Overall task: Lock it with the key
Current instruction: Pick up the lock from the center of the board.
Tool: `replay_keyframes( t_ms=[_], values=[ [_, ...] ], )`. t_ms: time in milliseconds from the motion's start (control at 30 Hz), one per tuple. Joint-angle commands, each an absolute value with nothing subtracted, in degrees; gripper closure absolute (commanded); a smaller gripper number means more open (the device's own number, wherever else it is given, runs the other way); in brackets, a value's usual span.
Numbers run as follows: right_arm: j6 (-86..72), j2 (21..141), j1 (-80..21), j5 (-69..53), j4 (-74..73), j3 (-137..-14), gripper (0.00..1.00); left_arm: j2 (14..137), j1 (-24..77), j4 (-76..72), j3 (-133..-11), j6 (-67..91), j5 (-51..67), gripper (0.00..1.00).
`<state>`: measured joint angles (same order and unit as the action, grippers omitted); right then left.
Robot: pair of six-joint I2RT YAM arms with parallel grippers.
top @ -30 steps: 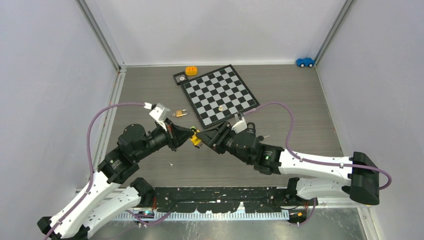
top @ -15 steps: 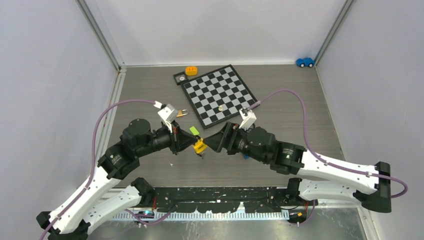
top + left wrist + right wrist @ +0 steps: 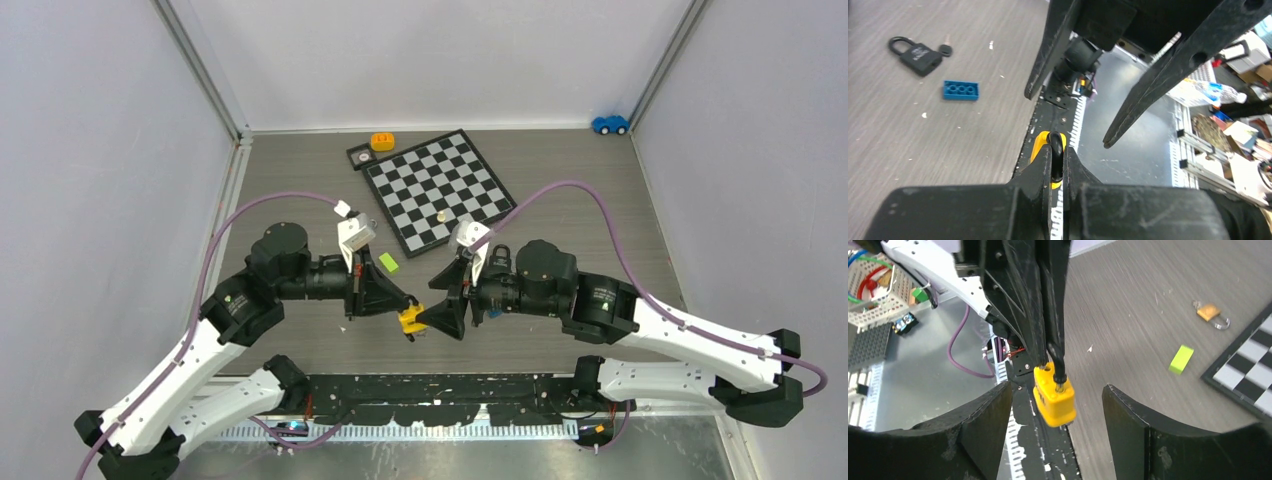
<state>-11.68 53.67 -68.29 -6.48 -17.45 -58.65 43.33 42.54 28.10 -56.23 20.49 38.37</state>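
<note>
The left gripper (image 3: 1056,165) has its fingers (image 3: 1040,167) clenched on the black shackle of a yellow padlock (image 3: 1055,399), which hangs from that grip clear of the table (image 3: 300,180) with its body pointing toward the other arm. The right gripper (image 3: 1055,390) faces it head-on with its fingers (image 3: 990,410) spread wide. They stand on either side of the padlock body with a gap on each side, touching nothing. From above, the two grippers meet nose to nose near the table's front edge, just above the black rail (image 3: 440,385) where the arms are mounted, the left arm reaching in from the left and the right arm from the right. Whether a key sits in the yellow padlock I cannot tell. The only key (image 3: 946,46) that can be made out is in the left wrist view, a small one with a dark head, lying flat on the table just beside a black padlock (image 3: 918,52) and well apart from both grippers. A blue brick (image 3: 961,90) lies near that pair, closer to the table edge. Farther out on the wood-grain top a green block (image 3: 1181,359) lies just off the corner of a chessboard (image 3: 438,190), and a brass padlock (image 3: 1213,314) rests beyond it. At the back edge there is a small orange box (image 3: 382,141) beside the board, and a blue toy car (image 3: 609,124) sits in the far right corner.
</note>
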Motion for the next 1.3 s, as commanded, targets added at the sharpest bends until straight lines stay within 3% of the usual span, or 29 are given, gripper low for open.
replay_keyframes(
  t_ms=[0,400,533,600,700,733,800,1000,1033,1267],
  values=[
    [-0.28,54.44,-68.48,-13.67,-17.4,-63.99,0.3,43.04,42.71,24.84,-59.68,19.91,47.9,1.0],
    [2.02,61.2,-68.47,-20.87,-23.25,-68.55,0.44,44.3,42.71,24.19,-60.25,19.43,52.18,1.0],
    [1.29,61.59,-68.47,-23.27,-23.29,-68.56,0.59,44.05,42.71,23.97,-60.06,19.25,51.87,1.0],
    [1.04,61.54,-68.47,-24.31,-23.28,-68.32,0.75,43.83,42.71,23.66,-59.79,19.25,51.75,1.0],
    [-2.31,61.59,-68.49,-24.05,-22.2,-68.2,0.86,43.58,42.71,23.38,-59.49,19.25,50.84,1.0],
    [-3.55,61.56,-68.47,-23.88,-21.42,-68.02,0.96,43.28,42.71,23.46,-59.42,19.18,49.86,0.96],
    [-5.76,60.9,-68.47,-23.22,-18.42,-66.76,1.0,42.46,42.74,22.79,-58.99,19.2,48.51,0.8],
    [-12.46,55.04,-68.47,-18.37,-3.94,-58.44,1.0,37.67,42.71,19.83,-58.03,20.89,37.28,0.07],
    [-13.59,53.91,-68.42,-17.59,-1.83,-57.31,1.0,36.49,42.71,19.35,-57.94,21.33,34.8,0.01],
    [-29.1,48.65,-68.47,-1.4,24.52,-47.62,1.0,28.54,42.71,7.8,-52.99,27.89,21.16,0.0]
  ],
)
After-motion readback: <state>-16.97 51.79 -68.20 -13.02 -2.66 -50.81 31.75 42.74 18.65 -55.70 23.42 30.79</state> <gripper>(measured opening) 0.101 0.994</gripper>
